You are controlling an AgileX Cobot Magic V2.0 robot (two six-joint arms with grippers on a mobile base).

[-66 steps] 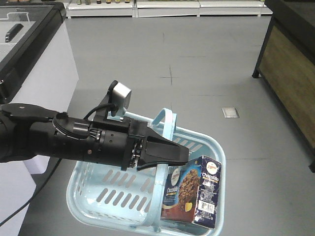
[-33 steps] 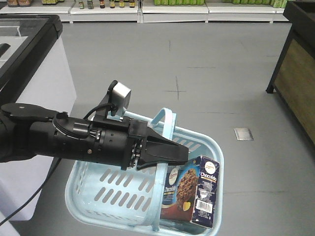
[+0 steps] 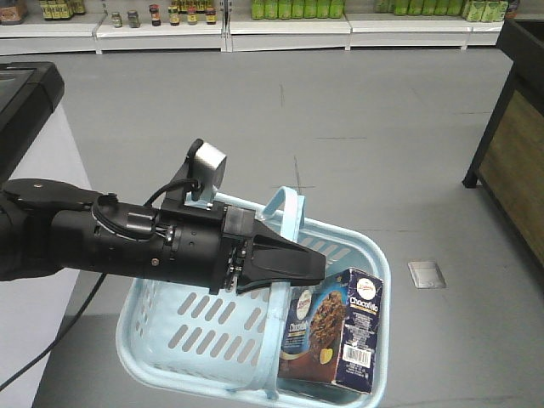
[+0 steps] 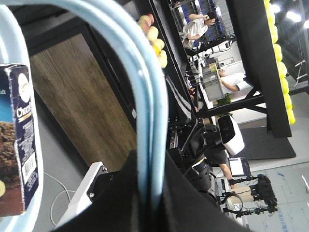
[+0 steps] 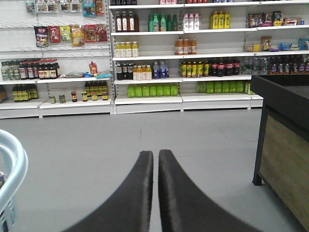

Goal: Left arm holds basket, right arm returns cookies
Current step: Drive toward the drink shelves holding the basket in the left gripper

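My left arm (image 3: 127,242) reaches in from the left, and its gripper (image 3: 313,265) is shut on the pale blue loop handles (image 3: 285,221) of the basket (image 3: 153,319), which hangs in the air. In the left wrist view both handles (image 4: 147,96) run pinched between the black jaws of the gripper (image 4: 150,195). The cookies (image 3: 336,331), a dark navy box, stand upright in the basket's near right corner and show at the left edge of the left wrist view (image 4: 19,145). My right gripper (image 5: 155,153) is shut with nothing in it, over bare floor. The basket's rim (image 5: 12,166) curves at its left.
Store shelves with bottles (image 5: 154,53) line the far wall. A dark counter with wood panelling (image 5: 285,145) stands on the right (image 3: 514,161). A black-topped white cabinet (image 3: 25,102) is at the left. A metal floor plate (image 3: 427,274) lies right of the basket.
The background has shifted: the shelves have come further into view, the left cabinet has slid out leftward and the floor plate has moved down-right. Arm, basket and cookies keep their places in frame.
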